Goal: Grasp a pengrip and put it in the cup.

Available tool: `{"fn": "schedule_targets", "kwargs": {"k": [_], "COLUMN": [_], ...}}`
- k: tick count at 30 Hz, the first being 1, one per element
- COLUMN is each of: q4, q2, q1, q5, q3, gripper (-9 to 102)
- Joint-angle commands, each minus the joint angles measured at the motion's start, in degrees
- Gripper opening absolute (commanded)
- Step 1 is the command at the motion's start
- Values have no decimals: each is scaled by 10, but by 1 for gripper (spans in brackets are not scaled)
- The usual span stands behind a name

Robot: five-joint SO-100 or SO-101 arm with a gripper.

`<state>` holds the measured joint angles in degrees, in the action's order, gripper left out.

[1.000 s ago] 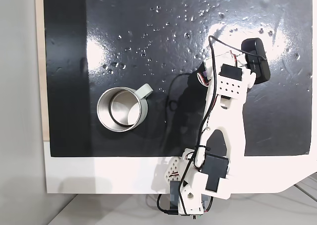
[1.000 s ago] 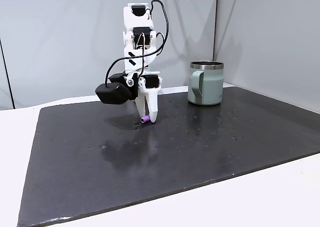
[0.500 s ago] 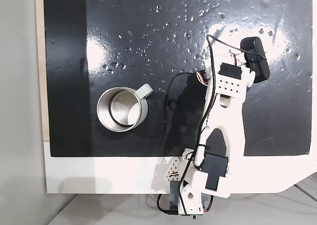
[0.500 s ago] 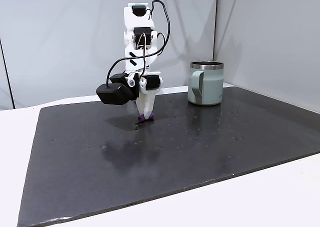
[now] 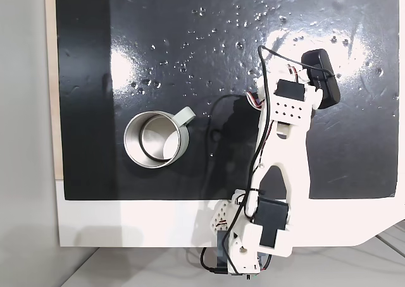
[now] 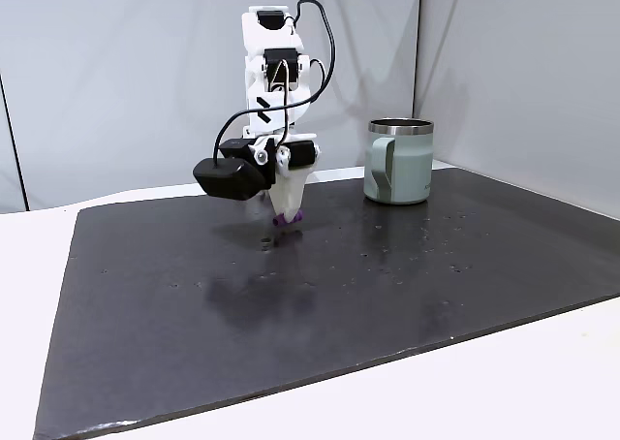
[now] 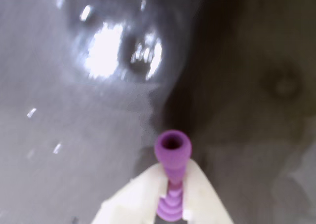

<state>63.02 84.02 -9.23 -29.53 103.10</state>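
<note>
Claw pinched tight on the pengrip — the two pale fingers hugged its ribbed body at the bottom centre of the wrist view, and its open flared end poked out ahead of them. From the side-on fixed view, the claw hung a little above the dark mat at centre frame, with the purple pengrip showing at its tip, clear of the surface by the look of it. So the grasp looked done, and the lift appeared under way. What was left, judging from that: the carry across to the cup, which stood well apart at right of centre in that view, and then the drop inside. Looking down from above, the cup sat at left of centre with its shiny inside bare, nothing in it yet. Count: one pengrip, one cup, one arm.
</note>
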Motion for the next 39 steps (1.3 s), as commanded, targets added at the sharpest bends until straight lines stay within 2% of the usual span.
{"fn": "schedule_targets", "kwargs": {"k": [1,11,19,28,34,39], "q4": [39,167,279,294,325,342], "q2": [83,272,321,300,251,226], "q1": [17,69,188,368,462,501], "q5": [17,36,134,258,284,301], "q3": [-25,-36,-171,-261,-283,-278], "gripper": [0,0,0,0,0,0]}}
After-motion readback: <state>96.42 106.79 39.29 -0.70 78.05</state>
